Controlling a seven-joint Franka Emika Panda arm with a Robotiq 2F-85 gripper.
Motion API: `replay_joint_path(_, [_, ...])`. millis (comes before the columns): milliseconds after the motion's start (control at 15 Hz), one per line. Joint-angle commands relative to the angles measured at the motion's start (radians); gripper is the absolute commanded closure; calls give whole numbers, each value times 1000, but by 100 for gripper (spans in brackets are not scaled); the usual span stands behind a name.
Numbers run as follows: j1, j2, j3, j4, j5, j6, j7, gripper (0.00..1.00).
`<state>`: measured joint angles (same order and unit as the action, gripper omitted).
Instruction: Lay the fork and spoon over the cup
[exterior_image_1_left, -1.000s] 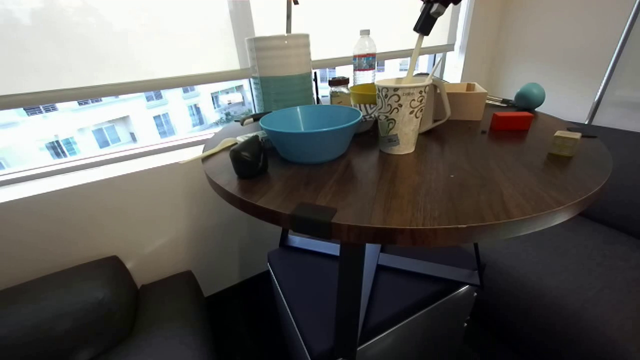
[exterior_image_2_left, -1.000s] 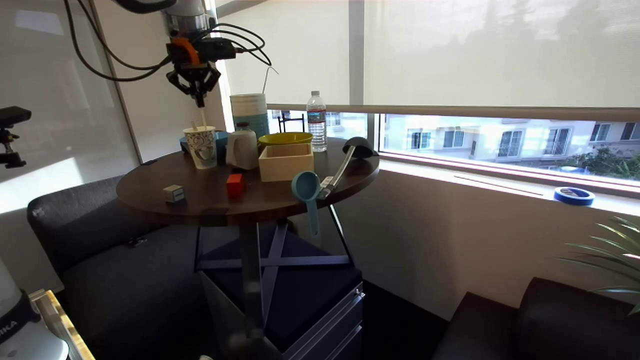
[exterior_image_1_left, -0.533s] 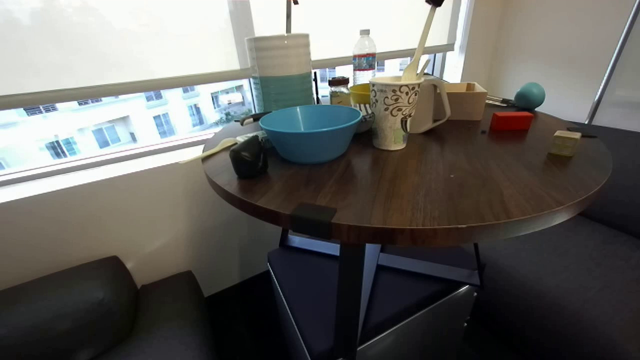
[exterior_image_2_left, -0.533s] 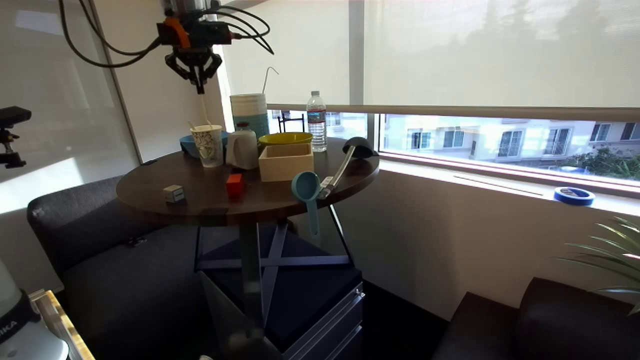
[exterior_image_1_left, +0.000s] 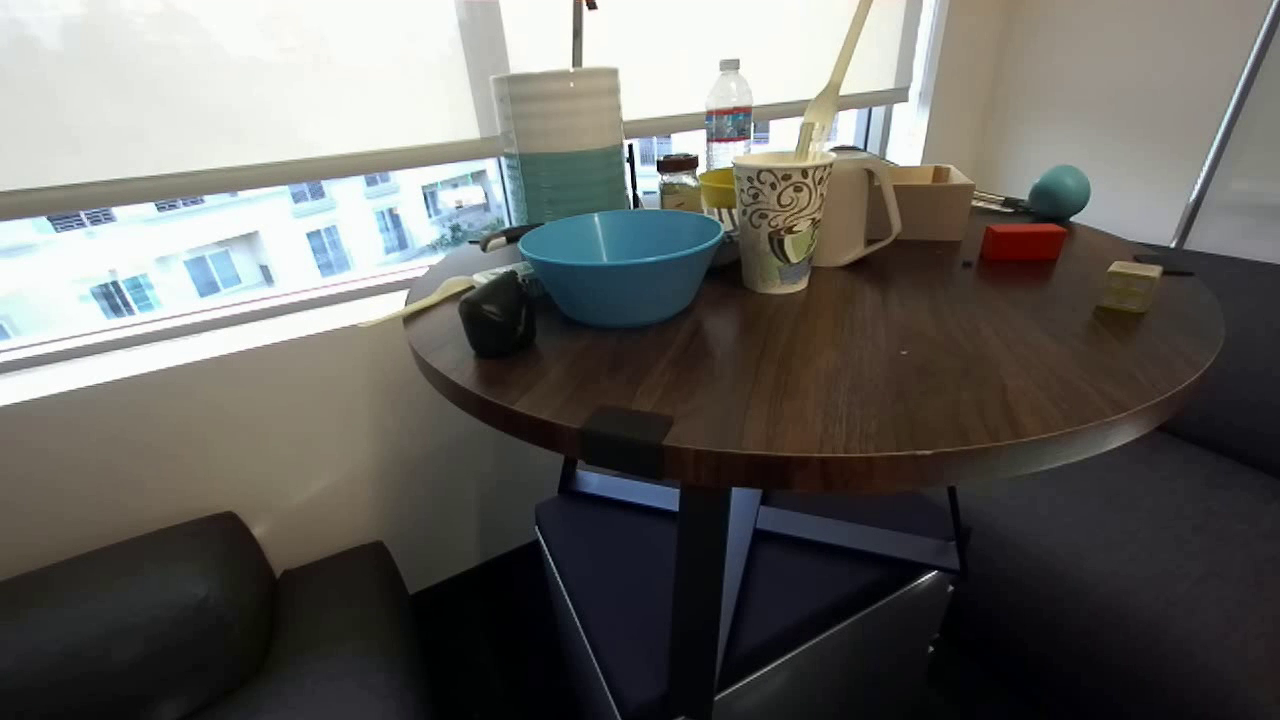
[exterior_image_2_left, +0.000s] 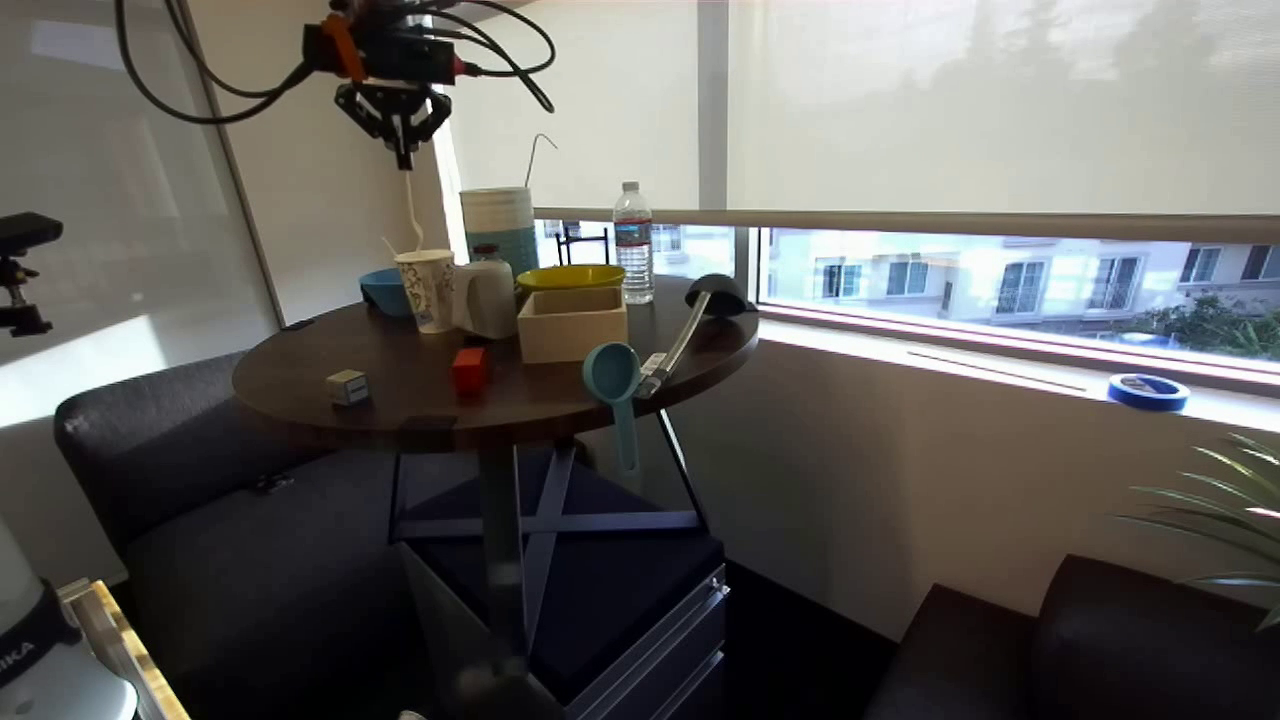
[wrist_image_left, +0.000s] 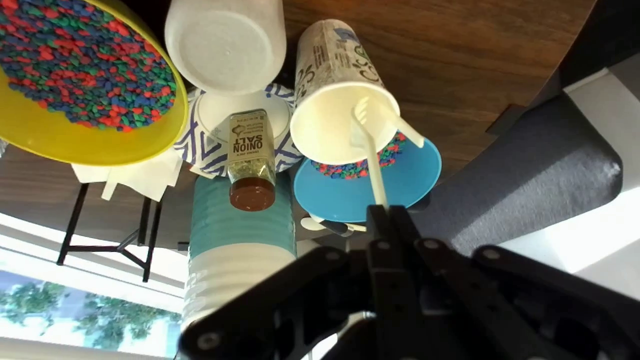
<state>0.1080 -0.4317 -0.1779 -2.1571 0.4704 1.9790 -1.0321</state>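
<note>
Fork (exterior_image_1_left: 828, 97) is being drawn up out of the cup (exterior_image_1_left: 783, 220): head is no longer being hidden by the wall as a second ago, tines are showing about at rim height. Gripper (wrist_image_left: 387, 212) is being held clamped on the handle end. Cup is apparently being dragged and turned by the pull, away from the near edge of the tabletop (exterior_image_1_left: 900, 390) in an exterior view; roughly upright, near the blue bowl (exterior_image_1_left: 620, 270). Second utensil (wrist_image_left: 407, 130), maybe the spoon, is being left leaning over the rim, head hidden. Nothing is being laid across yet. Fork likely needs tilting flat; a toppled cup is being risked.
</note>
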Motion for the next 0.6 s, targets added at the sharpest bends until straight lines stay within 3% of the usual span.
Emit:
replay_joint_path(0, [-7, -5, -3, 12, 84, -4, 84, 99])
replay_joint_path(533, [-59, -22, -22, -80, 225, 40, 317, 99])
